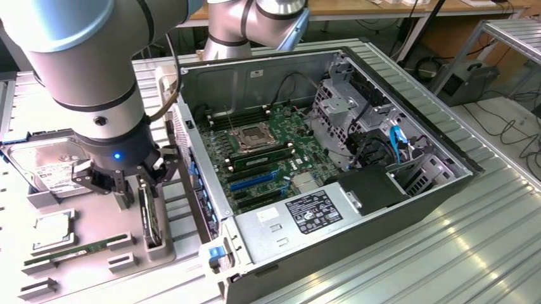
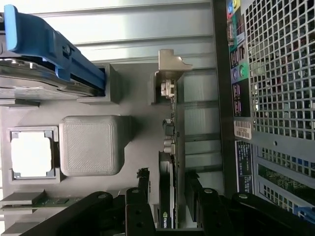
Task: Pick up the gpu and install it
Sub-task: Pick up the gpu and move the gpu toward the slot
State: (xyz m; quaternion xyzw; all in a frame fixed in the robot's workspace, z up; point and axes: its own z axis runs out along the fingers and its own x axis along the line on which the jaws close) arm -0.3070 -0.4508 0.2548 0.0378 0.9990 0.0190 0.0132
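The black gripper hangs spread astride the thin black gpu card, edgewise in a grey tray at eight o'clock of the open dark case, exterior view; gripping well likely wants a centred, square bite.

Beneath my work: ribbed silver metal tabletop, glossy with reflected light. Far edge: wooden bench, cables hanging under it. Exterior view's right: grey metal rack, dark box beside it, black cables on pale floor.
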